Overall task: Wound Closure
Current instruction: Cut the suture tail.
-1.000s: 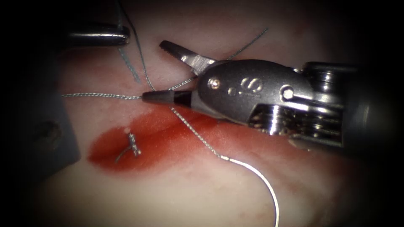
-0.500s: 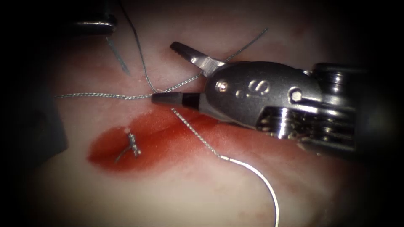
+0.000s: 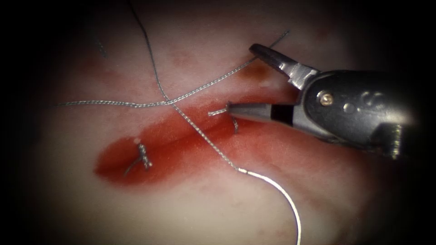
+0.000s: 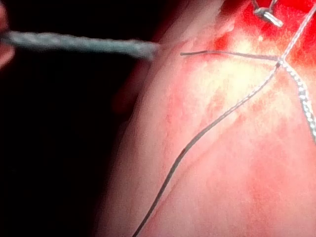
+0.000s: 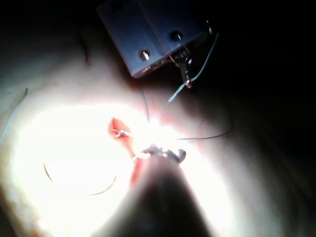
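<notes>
My right tool [image 3: 240,77] hovers over the right part of the cut [image 3: 181,136] with its jaws open, holding nothing. Its lower jaw tip lies beside a stitch with short cut ends [image 3: 227,113]. A second knot [image 3: 144,156] sits at the cut's left end in red fluid. The curved needle [image 3: 284,195] lies free on the tissue below the cut, not in the tissue. Its thread [image 3: 204,136] runs up-left across the cut to a crossing of strands [image 3: 165,100]. In the right wrist view my left tool [image 5: 186,74] hangs far from the cut, shut on a loose piece of thread [image 5: 197,76].
A long strand [image 3: 113,104] lies across the tissue above the cut and runs up to the right. A dark strand [image 3: 147,41] comes down from the top to the crossing. The left wrist view has the held thread piece [image 4: 74,43] and strands [image 4: 222,118] on the tissue.
My right tool has drawn back to the right with its jaws still open, uncovering the stitch with short ends. My left tool has left the endoscope view up-left, taking the loose thread piece.
</notes>
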Motion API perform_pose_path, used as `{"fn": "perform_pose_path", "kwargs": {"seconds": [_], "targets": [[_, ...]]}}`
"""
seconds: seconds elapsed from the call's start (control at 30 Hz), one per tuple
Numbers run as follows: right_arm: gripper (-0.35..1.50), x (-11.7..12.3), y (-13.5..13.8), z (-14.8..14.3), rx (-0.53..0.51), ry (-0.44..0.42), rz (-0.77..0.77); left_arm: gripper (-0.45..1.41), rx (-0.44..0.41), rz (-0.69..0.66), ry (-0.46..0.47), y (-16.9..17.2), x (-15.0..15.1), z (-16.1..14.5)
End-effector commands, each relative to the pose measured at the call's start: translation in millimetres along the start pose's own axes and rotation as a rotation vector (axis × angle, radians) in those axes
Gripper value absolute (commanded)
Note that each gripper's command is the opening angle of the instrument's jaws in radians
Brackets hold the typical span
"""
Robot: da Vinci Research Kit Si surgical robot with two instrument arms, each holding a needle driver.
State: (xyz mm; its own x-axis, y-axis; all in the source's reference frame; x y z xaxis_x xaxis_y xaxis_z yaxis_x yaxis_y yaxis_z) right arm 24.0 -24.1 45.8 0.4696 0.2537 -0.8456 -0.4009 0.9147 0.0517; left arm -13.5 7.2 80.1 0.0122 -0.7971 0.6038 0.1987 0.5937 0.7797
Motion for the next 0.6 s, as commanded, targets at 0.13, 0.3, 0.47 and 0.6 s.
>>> {"fn": "perform_pose_path", "kwargs": {"seconds": [0.13,0.3,0.47,0.6], "targets": [[1.31,-0.7,3.0,-2.0,-0.021,-0.009,0.033,-0.45,-0.020,0.027,0.034,0.8,-0.3,-0.4],[1.38,-1.7,4.4,-3.3,-0.064,-0.032,0.047,-0.45,-0.045,0.050,0.077,1.3,0.7,-0.8],[1.40,-1.8,4.4,-3.4,-0.085,-0.042,0.070,-0.45,-0.059,0.081,0.170,1.6,2.4,-1.1],[1.40,-1.7,4.0,-3.1,-0.086,-0.040,0.076,-0.45,-0.047,0.172,0.268,1.7,3.4,-0.5]]}}
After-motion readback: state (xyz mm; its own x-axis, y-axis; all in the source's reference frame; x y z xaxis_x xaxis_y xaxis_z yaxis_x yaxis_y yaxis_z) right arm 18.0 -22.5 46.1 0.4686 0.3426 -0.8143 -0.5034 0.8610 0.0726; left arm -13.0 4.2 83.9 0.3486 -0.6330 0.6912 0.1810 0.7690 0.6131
